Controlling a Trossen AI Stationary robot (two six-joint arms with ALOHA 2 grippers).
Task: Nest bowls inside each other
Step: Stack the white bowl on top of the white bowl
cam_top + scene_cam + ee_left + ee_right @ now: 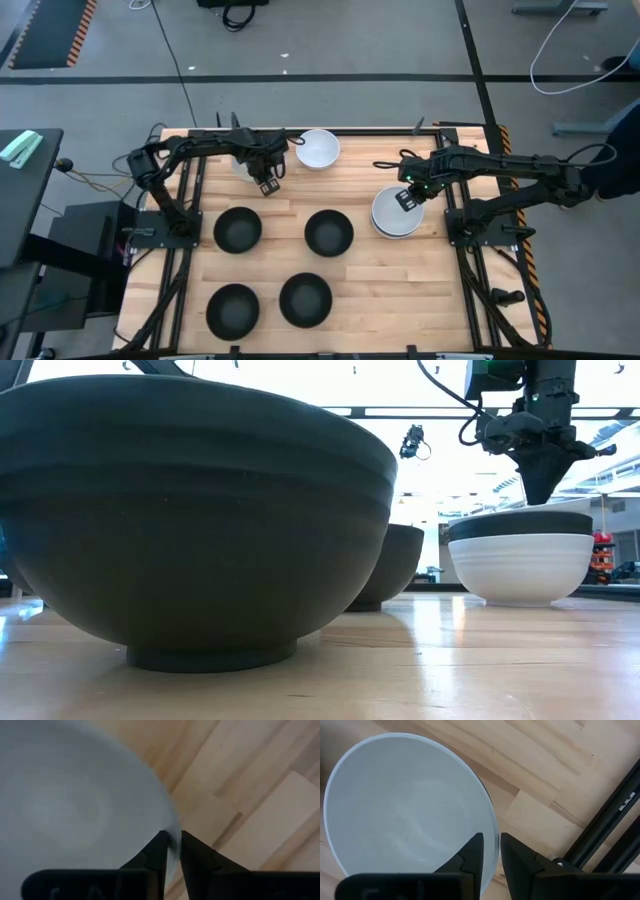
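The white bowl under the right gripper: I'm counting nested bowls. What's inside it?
A black bowl sits in the white bowl; the right gripper straddles a white inner bowl's rim. Anything deeper is covered.

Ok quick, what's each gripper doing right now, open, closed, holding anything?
Left gripper: shut on the rim of a white bowl at the table's far side.
Right gripper: part open around the rim of the white bowl stack.

No text, label or number can be read anywhere.
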